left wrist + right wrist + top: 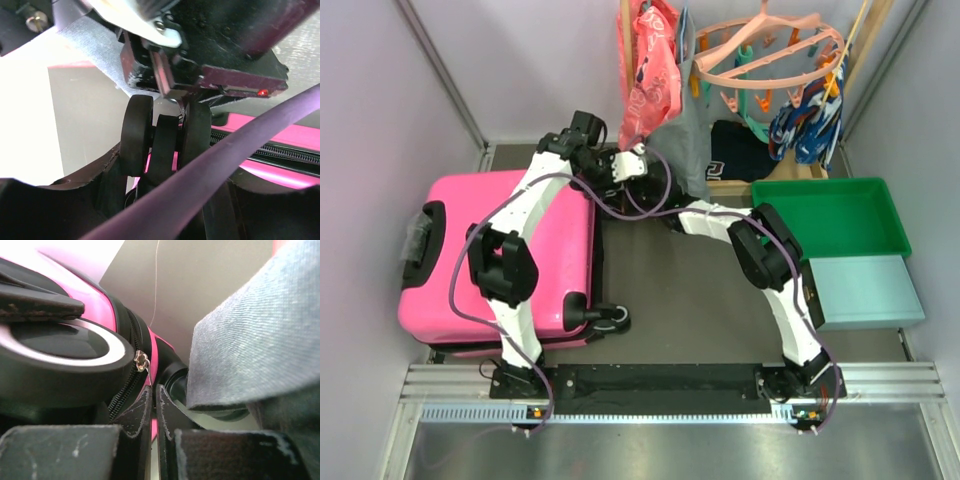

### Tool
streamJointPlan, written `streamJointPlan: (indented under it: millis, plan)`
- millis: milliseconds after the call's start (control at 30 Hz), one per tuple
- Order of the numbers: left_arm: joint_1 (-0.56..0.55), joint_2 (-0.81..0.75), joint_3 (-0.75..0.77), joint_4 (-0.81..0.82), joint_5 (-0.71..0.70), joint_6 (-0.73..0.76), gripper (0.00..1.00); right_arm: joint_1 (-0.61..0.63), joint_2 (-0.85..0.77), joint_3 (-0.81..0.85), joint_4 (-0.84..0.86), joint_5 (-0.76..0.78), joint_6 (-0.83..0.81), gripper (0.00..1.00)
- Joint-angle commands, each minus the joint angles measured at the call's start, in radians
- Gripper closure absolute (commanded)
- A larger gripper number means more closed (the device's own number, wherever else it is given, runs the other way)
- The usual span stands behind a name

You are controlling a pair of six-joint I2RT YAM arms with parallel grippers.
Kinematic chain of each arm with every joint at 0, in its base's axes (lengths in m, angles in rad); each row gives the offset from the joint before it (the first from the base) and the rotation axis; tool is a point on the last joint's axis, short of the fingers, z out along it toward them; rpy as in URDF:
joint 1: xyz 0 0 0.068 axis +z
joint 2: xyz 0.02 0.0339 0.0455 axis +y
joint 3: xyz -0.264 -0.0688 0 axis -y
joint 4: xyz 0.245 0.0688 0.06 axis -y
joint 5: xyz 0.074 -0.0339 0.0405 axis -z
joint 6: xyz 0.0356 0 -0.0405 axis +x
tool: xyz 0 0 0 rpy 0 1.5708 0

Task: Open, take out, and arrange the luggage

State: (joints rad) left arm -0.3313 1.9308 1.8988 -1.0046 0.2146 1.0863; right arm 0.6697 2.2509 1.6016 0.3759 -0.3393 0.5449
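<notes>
My right pincer [154, 400] nearest, pinched shut on the zip pull [142, 360] of the pink luggage [570, 255], left pincer [167, 190] straddling a wheel [137, 135], grip I cannot tell.

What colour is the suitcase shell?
Hot pink suitcase shell, clearest in the top external view.

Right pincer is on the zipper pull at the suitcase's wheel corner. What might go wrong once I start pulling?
1. The right pincer holds only the thin tip of the zipper pull, so it may slip out.
2. The grey garment hangs right beside that corner and may snag on the arm.
3. The purple cable crosses close to the caster wheel and may catch on it.
</notes>
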Motion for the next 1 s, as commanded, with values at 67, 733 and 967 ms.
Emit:
streamJointPlan:
  millis: [67, 733, 967]
  plan:
    - [-0.101, -0.248, -0.191, -0.356, 0.037, 0.015, 1.00, -0.012, -0.146, -0.112, 0.044, 0.080, -0.115, 1.00]
    - [-0.342, -0.432, -0.255, -0.263, 0.033, -0.103, 1.00, -0.010, -0.426, -0.506, 0.057, 0.065, -0.191, 1.00]
    - [-0.310, -0.386, -0.257, 0.030, -0.196, -0.112, 0.42, -0.013, -0.390, -0.470, 0.067, 0.046, -0.166, 1.00]
